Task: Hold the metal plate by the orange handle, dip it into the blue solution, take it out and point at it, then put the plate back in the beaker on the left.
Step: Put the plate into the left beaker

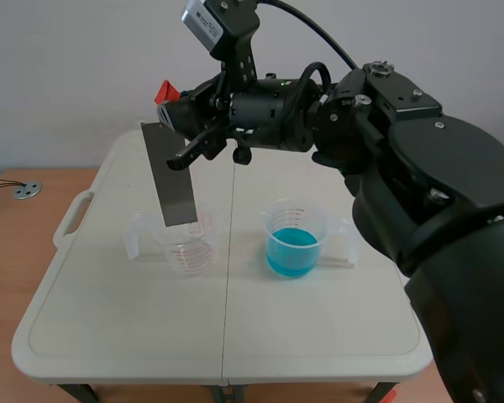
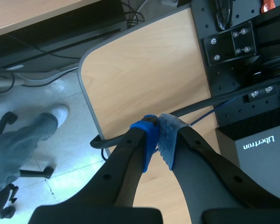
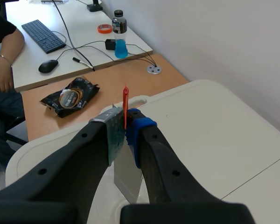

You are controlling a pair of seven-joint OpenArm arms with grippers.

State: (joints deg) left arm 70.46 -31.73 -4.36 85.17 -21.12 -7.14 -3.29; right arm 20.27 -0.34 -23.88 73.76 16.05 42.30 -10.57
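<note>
While the right gripper (image 3: 126, 129) clamps its orange handle (image 3: 125, 101), the metal plate (image 1: 170, 176) hangs over the left beaker (image 1: 190, 252); the left gripper (image 2: 157, 135) is clenched empty.

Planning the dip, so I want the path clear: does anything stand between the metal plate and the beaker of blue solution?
Nothing visible does. The right gripper holds the metal plate over the empty beaker; only table surface lies between that and the blue solution beaker.
</note>
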